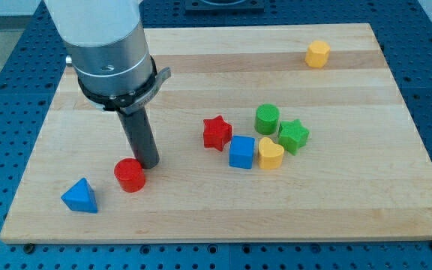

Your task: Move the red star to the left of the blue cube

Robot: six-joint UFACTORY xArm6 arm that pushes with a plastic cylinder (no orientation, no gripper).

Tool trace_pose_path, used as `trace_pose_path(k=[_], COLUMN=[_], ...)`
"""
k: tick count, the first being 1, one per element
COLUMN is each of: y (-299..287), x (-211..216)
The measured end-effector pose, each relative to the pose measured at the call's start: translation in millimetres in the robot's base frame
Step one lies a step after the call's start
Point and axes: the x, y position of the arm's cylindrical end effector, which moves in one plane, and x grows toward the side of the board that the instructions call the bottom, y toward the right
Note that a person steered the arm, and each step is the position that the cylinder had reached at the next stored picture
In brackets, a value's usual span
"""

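The tool, a straight dark rod with no jaws to part or close, is seen standing upright on the wooden desk point(201, 202) in the view's left half; its tip point(148, 163) is set down just beside the red cylinder point(130, 175), at that block's upper right edge, so near that contact cannot be ruled out. Nothing is clamped or carried by the tool. Farther to the view's lower left, near the desk's corner, a blue triangular block point(79, 196) is found, apart from the red cylinder.

The red star point(217, 133) is located well to the view's right of the tip, near the middle of the desk. It is placed at the upper left of the blue cube point(241, 152), just beside it, and a touch at the corners cannot be told. The yellow heart point(270, 154) is pressed against the blue cube's right side. Above these, a green cylinder point(267, 119) is seen, and a green star point(293, 136) lies just beside it and the yellow heart. A yellow hexagonal block point(317, 54) is set alone near the view's top right
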Motion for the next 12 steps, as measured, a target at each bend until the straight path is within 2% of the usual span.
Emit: trace_pose_path(k=[1,2,3,5,6,8,9,12], y=[0,30,81,97,115,141,144,164], x=[0,-12,-60,-90,-129,-132,-105,-89])
